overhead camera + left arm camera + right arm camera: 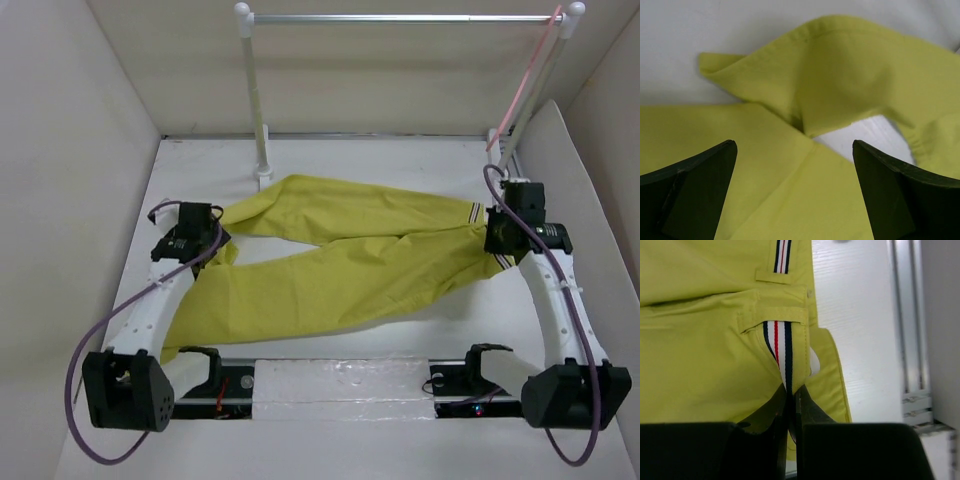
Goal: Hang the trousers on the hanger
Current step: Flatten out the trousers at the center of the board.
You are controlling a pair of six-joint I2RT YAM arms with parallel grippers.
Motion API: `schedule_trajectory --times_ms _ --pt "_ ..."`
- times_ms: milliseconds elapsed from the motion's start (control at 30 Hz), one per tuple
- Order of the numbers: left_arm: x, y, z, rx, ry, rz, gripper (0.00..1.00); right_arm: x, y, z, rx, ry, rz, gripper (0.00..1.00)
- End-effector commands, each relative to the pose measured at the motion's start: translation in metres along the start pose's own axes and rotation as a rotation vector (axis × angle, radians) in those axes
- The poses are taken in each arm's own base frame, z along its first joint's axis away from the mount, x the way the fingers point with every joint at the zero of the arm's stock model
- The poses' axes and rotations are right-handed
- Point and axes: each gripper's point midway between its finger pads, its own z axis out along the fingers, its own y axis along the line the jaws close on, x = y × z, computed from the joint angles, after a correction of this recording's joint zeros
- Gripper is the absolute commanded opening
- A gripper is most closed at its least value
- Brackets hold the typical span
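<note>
The mustard-yellow trousers (340, 260) lie spread across the table, legs to the left and striped waistband (470, 212) to the right. My left gripper (205, 235) stands open over the leg ends, with flat cloth (790, 190) under its two fingers and nothing between them. Over at the waist, my right gripper (497, 245) is shut on the trousers: its jaws pinch the striped waistband (782, 347) edge. The pale pink hanger (525, 85) hangs from the right end of the rail, above and behind the right gripper.
A white-posted rack with a silver rail (400, 18) stands at the back, its left post (255, 90) planted near the trousers' upper leg. White walls enclose the table on three sides. A metal base rail (340, 385) runs between the arm bases.
</note>
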Motion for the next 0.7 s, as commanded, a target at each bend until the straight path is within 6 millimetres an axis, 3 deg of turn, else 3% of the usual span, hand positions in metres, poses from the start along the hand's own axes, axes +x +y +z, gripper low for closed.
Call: schedule_trajectory --times_ms 0,33,67,100,133,200,233,300,333,367,433,467,500,567,600,633,667 --pt "-0.033 -0.043 0.018 0.152 -0.033 -0.111 0.99 0.024 0.011 0.012 -0.148 0.023 0.166 0.0" --pt "-0.036 -0.047 0.021 0.155 -0.037 -0.104 0.99 0.034 0.019 0.012 -0.208 0.051 0.179 0.0" --pt "-0.035 -0.046 0.031 0.124 -0.037 -0.088 0.99 0.058 0.022 0.016 -0.239 0.118 0.207 0.0" --pt "-0.041 -0.05 0.033 0.133 -0.058 -0.072 0.99 0.067 0.04 0.011 -0.352 0.141 0.214 0.02" --pt "-0.046 -0.053 0.038 0.133 -0.065 -0.067 0.99 0.075 0.047 0.009 -0.391 0.159 0.213 0.16" --pt "-0.046 -0.054 0.054 0.114 -0.055 -0.057 0.99 0.097 0.074 -0.001 -0.506 0.224 0.192 0.37" --pt "-0.05 -0.056 0.06 0.114 -0.055 -0.064 0.99 0.099 0.079 -0.004 -0.523 0.223 0.179 0.59" --pt "-0.046 -0.055 0.081 0.094 -0.017 -0.081 0.98 0.092 0.067 -0.007 -0.459 0.188 0.155 0.74" --pt "-0.054 -0.059 0.084 0.097 -0.018 -0.097 0.96 0.07 0.04 -0.006 -0.327 0.123 0.152 0.85" --pt "-0.054 -0.062 0.089 0.088 -0.003 -0.098 0.96 0.056 0.025 -0.003 -0.273 0.089 0.132 0.92" --pt "-0.072 -0.07 0.082 0.102 -0.021 -0.126 0.95 0.02 0.0 0.009 -0.205 0.033 0.181 0.92" --pt "-0.078 -0.076 0.075 0.129 -0.023 -0.143 0.95 -0.007 -0.005 0.021 -0.219 -0.048 0.201 0.9" --pt "-0.081 -0.089 0.064 0.172 -0.035 -0.138 0.95 -0.013 -0.003 0.046 -0.265 -0.021 0.188 0.86" --pt "-0.097 -0.109 0.033 0.253 -0.101 -0.105 0.96 -0.047 -0.009 0.067 -0.32 -0.079 0.189 0.78" --pt "-0.098 -0.122 0.019 0.303 -0.124 -0.074 0.95 -0.053 -0.009 0.078 -0.331 -0.065 0.181 0.74" --pt "-0.078 -0.151 -0.006 0.399 -0.12 0.013 0.95 -0.049 -0.015 0.103 -0.313 -0.006 0.186 0.65" --pt "-0.066 -0.17 -0.027 0.483 -0.121 0.082 0.95 -0.063 -0.023 0.108 -0.286 -0.026 0.165 0.62"
